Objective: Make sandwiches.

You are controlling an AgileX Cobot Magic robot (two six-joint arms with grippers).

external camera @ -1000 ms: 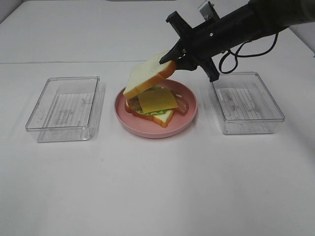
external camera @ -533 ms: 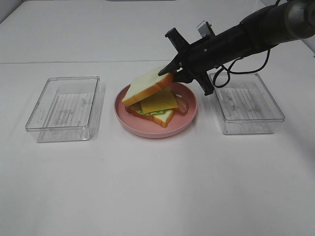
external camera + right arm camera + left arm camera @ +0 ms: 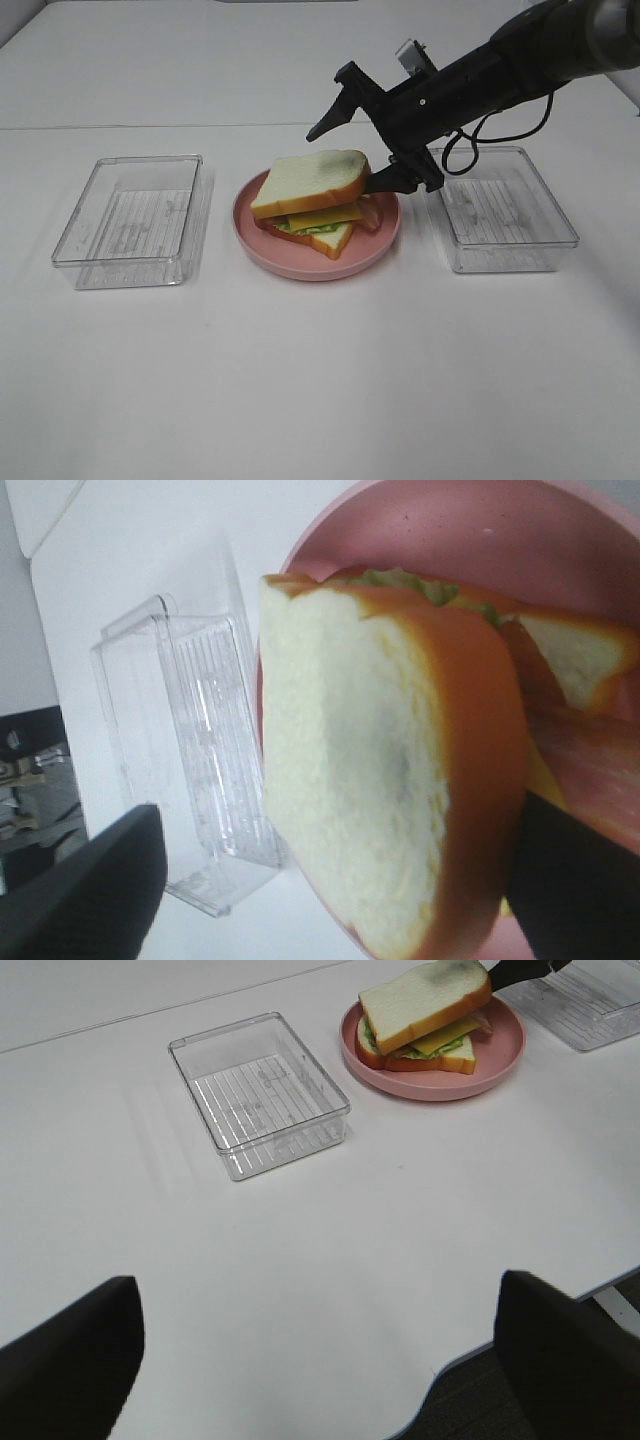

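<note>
The sandwich (image 3: pixel 315 200) is sitting on the pink plate (image 3: pixel 300 265) in the middle of the white desk (image 3: pixel 320 380). Its top bread slice (image 3: pixel 310 180) is lying on the yellow cheese (image 3: pixel 325 216), with lettuce and a lower bread slice under that, and a bacon strip (image 3: pixel 372 213) is poking out on the right.

The right hand (image 3: pixel 348 150) is reaching in from the far right with its fingers standing wide apart, one above the top slice and one at the slice's right edge, level with the crust. It is gripping nothing; whether the lower finger is touching the crust cannot be told.

A clear box (image 3: pixel 130 220) is lying left of the plate, and a second clear box (image 3: pixel 505 210) is lying to the right, under the right arm.

The left hand (image 3: pixel 320 1360) is hovering well away at the near left side of the desk, fingers spread wide and empty.
</note>
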